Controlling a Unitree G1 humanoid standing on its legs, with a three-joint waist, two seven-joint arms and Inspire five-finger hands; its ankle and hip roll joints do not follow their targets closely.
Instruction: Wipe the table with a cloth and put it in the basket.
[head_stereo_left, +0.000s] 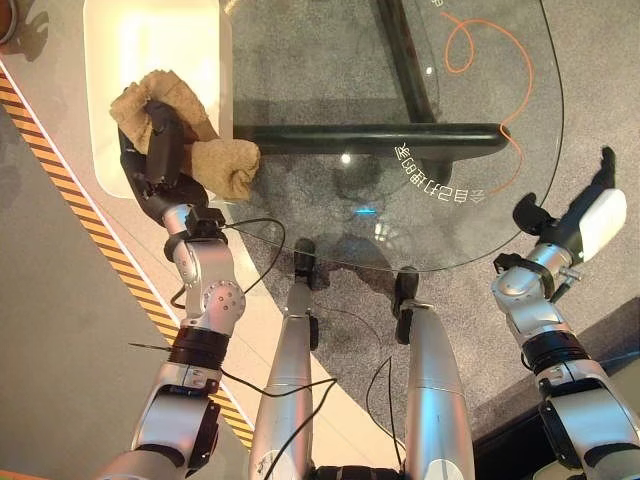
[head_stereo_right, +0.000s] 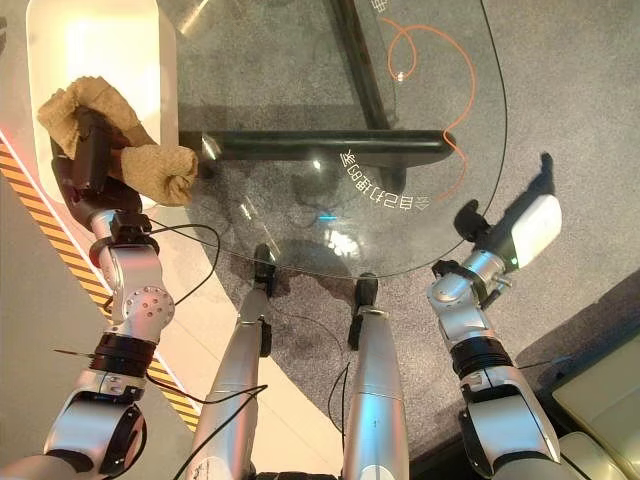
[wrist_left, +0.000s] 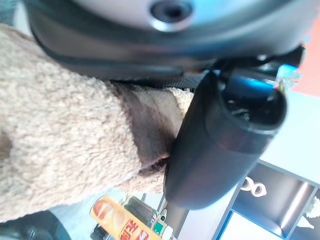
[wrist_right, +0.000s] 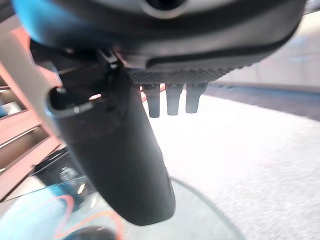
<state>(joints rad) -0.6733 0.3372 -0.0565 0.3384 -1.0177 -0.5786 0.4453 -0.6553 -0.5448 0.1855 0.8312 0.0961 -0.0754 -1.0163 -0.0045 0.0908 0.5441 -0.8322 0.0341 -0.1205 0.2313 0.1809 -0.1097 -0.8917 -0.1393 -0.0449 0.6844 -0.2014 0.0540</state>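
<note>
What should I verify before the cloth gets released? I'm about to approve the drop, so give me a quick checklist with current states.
1. Cloth held by left hand: ok, thumb curled against it.
2. Cloth over the basket: not ok, one end hangs past its rim toward the glass table.
3. Basket interior free: ok.
4. Right hand out of the way: ok, beside the table's right edge.
5. Table wiped: cannot tell.

Silver-grey jointed arms with black wrist bands end in dark hands; the right hand (head_stereo_left: 590, 215) bears a white cover.
</note>
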